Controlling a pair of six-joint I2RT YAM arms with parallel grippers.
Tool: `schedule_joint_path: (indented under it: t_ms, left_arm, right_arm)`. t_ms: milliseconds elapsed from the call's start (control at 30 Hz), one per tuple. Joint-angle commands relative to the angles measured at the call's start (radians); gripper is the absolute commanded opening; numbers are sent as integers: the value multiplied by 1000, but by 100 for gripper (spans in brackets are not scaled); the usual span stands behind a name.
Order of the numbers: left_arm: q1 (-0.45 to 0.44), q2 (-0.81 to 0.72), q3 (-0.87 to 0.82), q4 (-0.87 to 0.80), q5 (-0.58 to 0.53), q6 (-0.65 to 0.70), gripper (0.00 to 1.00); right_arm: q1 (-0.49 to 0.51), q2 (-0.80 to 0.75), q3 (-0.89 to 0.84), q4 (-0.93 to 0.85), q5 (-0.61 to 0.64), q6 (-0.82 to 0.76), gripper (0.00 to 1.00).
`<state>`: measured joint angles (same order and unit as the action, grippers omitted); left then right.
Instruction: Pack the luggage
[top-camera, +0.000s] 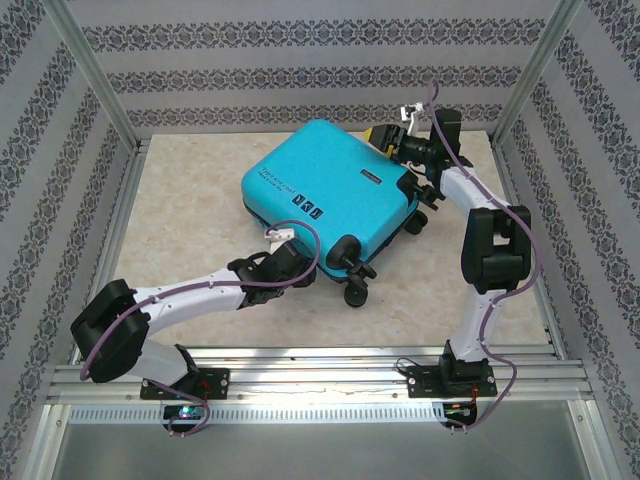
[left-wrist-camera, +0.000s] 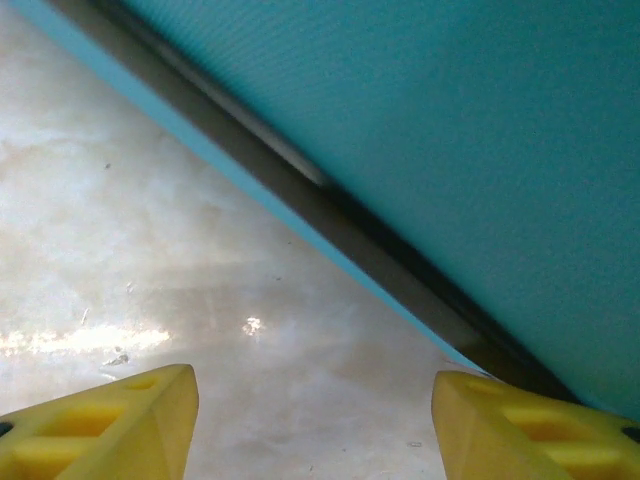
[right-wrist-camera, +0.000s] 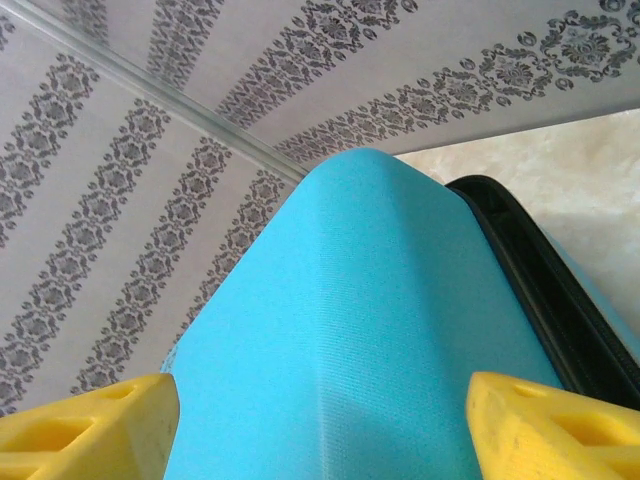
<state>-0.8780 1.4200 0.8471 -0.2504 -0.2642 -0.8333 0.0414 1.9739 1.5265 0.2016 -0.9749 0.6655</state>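
The luggage (top-camera: 330, 185), a turquoise hard-shell suitcase, lies flat and closed on the table, turned at an angle, with its black wheels (top-camera: 357, 292) toward me. My left gripper (top-camera: 283, 243) is low at its near-left edge. In the left wrist view this gripper (left-wrist-camera: 315, 400) is open, with bare table between its yellow fingers (left-wrist-camera: 110, 425) and the luggage's dark seam (left-wrist-camera: 400, 270) just ahead. My right gripper (top-camera: 388, 137) is at the far right corner. In the right wrist view it (right-wrist-camera: 322, 400) is open, its fingertips (right-wrist-camera: 540, 425) on either side of the shell's corner (right-wrist-camera: 360, 300).
Patterned walls (top-camera: 300, 70) and aluminium posts (top-camera: 95, 75) enclose the beige table (top-camera: 180, 210). A metal rail (top-camera: 320, 375) runs along the near edge by the arm bases. Open tabletop lies left of the luggage and in front of it.
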Motion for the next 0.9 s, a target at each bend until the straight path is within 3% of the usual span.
schedule_joint_path:
  t_ms: [0,267,500,667,867]
  left_arm:
    - [-19,-50,79,173,-25,42,65]
    - [-19,-162,57,129,-137,96,72]
    - [40,-212,161,14,-227,270,80]
    - [208,-201,263,-37,-87,394,86]
    - [476,-88,406,-95,175,462,88]
  right_arm:
    - [17,33,36,-190,-93,-44,75]
    - [-80,-44,83,-282,-21,-93,75]
    - [-127,-191,19,-389,88,-191,75]
    - [-162,-348,-78,-428,185,-222,76]
    - [-179,-574,-241,-498,296,-252,77]
